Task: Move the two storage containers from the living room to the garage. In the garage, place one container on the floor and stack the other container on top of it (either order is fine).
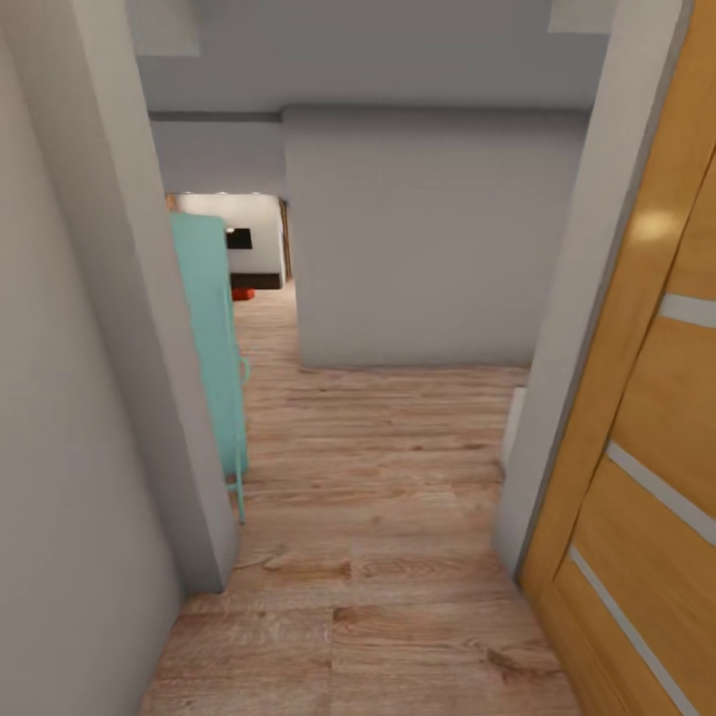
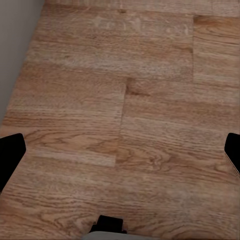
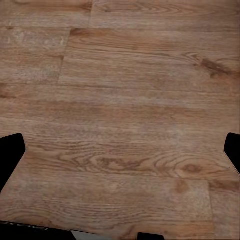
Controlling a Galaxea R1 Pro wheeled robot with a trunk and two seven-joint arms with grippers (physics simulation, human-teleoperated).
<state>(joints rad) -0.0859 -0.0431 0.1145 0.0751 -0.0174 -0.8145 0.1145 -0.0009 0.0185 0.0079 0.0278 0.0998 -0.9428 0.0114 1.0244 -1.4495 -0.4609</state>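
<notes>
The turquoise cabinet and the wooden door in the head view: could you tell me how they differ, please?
The turquoise cabinet stands at the left behind the wall corner, while the wooden door is at the right edge, nearer the camera. The cabinet is a plain pale blue-green; the door is honey-coloured wood crossed by pale horizontal strips. The cabinet stands on thin legs; the door reaches the floor. Both stand upright beside the wood plank floor.

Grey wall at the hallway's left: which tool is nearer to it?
Left, probably. The left tool hangs over floor planks beside the wall at its base; the right tool hangs over planks farther out.
</notes>
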